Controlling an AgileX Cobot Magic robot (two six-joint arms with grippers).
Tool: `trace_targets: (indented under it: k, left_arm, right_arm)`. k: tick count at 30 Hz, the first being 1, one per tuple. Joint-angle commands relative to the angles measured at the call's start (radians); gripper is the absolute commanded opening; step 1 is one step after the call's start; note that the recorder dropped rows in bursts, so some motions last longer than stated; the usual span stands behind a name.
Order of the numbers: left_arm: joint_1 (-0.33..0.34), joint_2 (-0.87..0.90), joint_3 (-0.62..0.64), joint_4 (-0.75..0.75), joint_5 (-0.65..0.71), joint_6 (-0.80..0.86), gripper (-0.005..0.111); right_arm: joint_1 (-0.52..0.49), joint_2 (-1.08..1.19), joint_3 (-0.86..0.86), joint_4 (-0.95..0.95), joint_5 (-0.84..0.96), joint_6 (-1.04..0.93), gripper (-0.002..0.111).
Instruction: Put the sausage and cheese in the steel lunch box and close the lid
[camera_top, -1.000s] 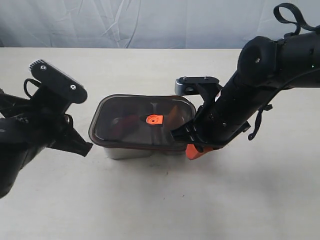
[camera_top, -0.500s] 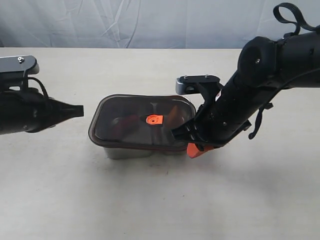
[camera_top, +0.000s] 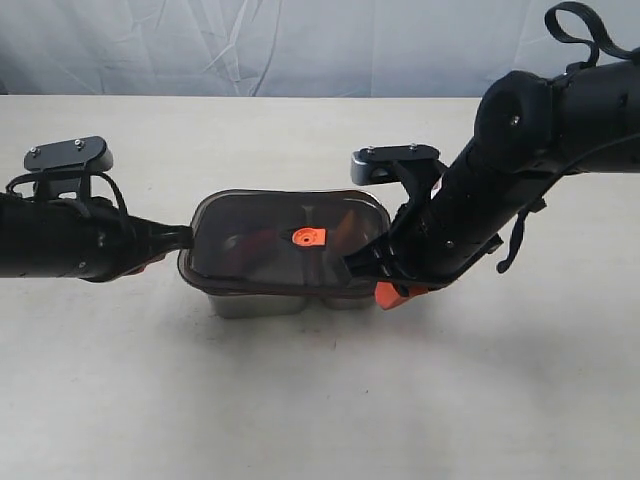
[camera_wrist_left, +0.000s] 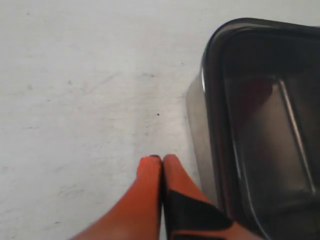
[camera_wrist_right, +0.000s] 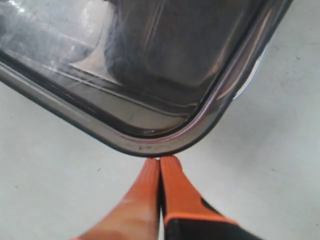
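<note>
Fingertips of the left gripper (camera_wrist_left: 162, 160) are pressed together, empty, just beside the left end of the lid (camera_top: 250, 222). The right gripper (camera_wrist_right: 160, 161) (likewise closed on nothing) sits at a right-hand corner. The lid rests on the steel lunch box (camera_top: 255, 305), with the sausage (camera_top: 256, 241) and the cheese (camera_top: 350, 228) dimly visible inside. Probably only seating the lid remains.

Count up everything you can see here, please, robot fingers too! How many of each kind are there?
lunch box: 1
lid: 1
toy foods, seen dimly through the lid: 2 (sausage, cheese)
pairs of robot fingers, both closed: 2 (left fingers, right fingers)
Total: 6
</note>
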Motion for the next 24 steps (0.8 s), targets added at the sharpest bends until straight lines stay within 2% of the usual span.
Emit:
trace_targets:
  k: [1,6,11,14,17,24]
  left_arm:
    - [0.002,0.013,-0.018,0.002,0.079,-0.008,0.000]
    - [0.002,0.013,-0.029,0.002,0.120,-0.008,0.000]
    - [0.002,0.013,-0.029,0.002,0.133,-0.008,0.000]
    - [0.002,0.013,-0.029,0.002,0.186,-0.010,0.000]
    - [-0.005,0.013,-0.029,0.011,0.218,-0.065,0.000]
    - [-0.018,0.013,-0.029,0.256,0.197,-0.271,0.000]
  right_arm:
    - [0.003,0.000,-0.010,-0.019,-0.024,-0.002,0.000]
    - [0.003,0.000,-0.010,-0.041,-0.033,0.004,0.000]
    - [0.003,0.000,-0.010,-0.148,-0.043,0.093,0.000]
    - [0.003,0.000,-0.010,-0.193,-0.050,0.128,0.000]
    - [0.003,0.000,-0.010,-0.200,-0.068,0.135,0.000]
    - [0.003,0.000,-0.021,-0.263,-0.094,0.176,0.000]
